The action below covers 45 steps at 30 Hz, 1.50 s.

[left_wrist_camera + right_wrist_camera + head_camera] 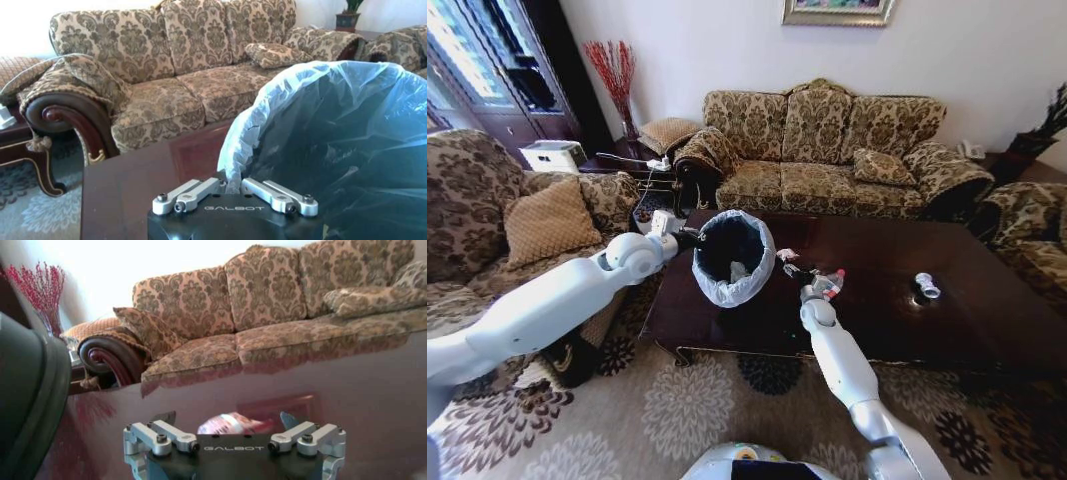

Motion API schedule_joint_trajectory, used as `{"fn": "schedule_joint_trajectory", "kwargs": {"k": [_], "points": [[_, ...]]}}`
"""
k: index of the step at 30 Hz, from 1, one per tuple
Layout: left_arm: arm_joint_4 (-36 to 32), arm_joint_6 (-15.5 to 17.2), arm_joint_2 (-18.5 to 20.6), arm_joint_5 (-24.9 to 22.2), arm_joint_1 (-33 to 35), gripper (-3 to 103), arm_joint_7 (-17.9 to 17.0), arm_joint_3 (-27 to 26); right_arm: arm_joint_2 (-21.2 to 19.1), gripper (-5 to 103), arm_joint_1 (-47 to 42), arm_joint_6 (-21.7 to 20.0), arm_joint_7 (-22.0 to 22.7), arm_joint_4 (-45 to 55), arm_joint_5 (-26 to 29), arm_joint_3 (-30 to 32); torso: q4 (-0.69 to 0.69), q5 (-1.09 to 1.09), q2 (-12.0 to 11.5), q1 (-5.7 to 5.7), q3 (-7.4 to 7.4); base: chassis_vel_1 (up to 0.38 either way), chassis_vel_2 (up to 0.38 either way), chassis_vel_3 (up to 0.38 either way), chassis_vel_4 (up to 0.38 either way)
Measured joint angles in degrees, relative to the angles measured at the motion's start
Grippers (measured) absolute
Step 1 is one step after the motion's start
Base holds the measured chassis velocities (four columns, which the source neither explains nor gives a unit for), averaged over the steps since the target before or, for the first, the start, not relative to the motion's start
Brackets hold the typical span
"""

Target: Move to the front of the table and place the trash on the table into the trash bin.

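Note:
The trash bin, black inside with a whitish bag over its rim, is held tilted above the left part of the dark table. My left gripper is shut on its rim, fingers pinching the bag. Something white lies inside the bin. A clear bottle with a red label lies on the table just right of the bin. My right gripper is open beside it, and the bottle sits outside the spread fingers. A white paper scrap lies just behind. A crushed clear bottle lies farther right.
A patterned sofa stands behind the table, an armchair to the left and another seat at the right. A dark side table with a vase of red twigs stands at the back left. Floral carpet lies in front.

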Motion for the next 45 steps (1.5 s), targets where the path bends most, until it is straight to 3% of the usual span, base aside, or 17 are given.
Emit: {"fn": "schedule_joint_trajectory", "kwargs": {"k": [10, 12, 14, 23, 26, 30, 35, 38, 45], "points": [[-1.45, -0.15, 0.86, -0.16, 1.34, 0, -0.05, -1.11, 2.8, 103, 3.62, -1.86, 0.0, -8.83, 0.99, 0.17, -0.03, 0.01, -0.02, 0.09, 0.03, -0.078, 0.076, 0.09, -0.093], [-1.82, -0.41, 1.21, -0.23, 1.88, 0, -0.04, -1.55, 2.87, 96, 3.65, -2.56, 0.0, -9.62, 1.32, 0.16, -0.02, 0.0, -0.01, 0.01, 0.01, 0.0, 0.0, 0.0, 0.0], [-1.99, -0.58, 1.4, -0.23, 2.37, 0, -0.02, -1.87, 2.95, 96, 3.54, -2.51, 0.0, -9.63, 1.37, 0.18, 0.0, 0.0, 0.01, -0.04, -0.02, 0.0, 0.0, 0.0, 0.0], [-2.44, -0.97, 1.7, 0.16, 3.8, 0, 0.18, -2.67, 2.63, 59, 2.54, -3.64, 0.0, -8.99, 2.34, 0.3, -0.02, 0.0, 0.0, 0.04, 0.01, 0.0, 0.0, 0.0, 0.0], [-2.64, -0.98, 1.67, 0.16, 3.81, 0, 0.19, -2.67, 2.56, 53, 2.49, -3.82, 0.0, -8.99, 2.75, 0.35, -0.03, 0.0, 0.0, 0.05, 0.01, 0.0, 0.0, 0.0, 0.0], [-3.02, -1.05, 1.99, 0.18, 4.31, 0, 0.2, -2.79, 2.47, 32, 2.42, -4.1, 0.0, -9.03, 3.39, 0.4, -0.02, 0.0, 0.0, 0.0, 0.0, 0.0, 0.0, 0.0, 0.0], [-3.29, -1.06, 2.3, 0.22, 4.7, 0, 0.2, -3.14, 2.38, 21, 2.26, -4.1, 0.0, -8.95, 3.62, 0.49, 0.0, 0.0, 0.0, 0.01, 0.0, 0.0, 0.0, 0.0, 0.0], [-3.46, -1.07, 2.57, 0.2, 4.75, 0, 0.2, -3.36, 2.17, 5, 1.89, -4.08, 0.0, -8.11, 4.15, 0.81, -0.01, 0.01, 0.0, 0.02, 0.01, 0.0, 0.0, 0.0, 0.0], [-3.61, -1.09, 3.07, 0.02, 4.69, 0, 0.21, -3.5, 0.61, 0, -0.37, -2.35, 0.0, -2.06, 5.16, 1.81, -0.02, 0.0, 0.0, 0.02, 0.01, 0.0, 0.0, 0.0, 0.0]]}}
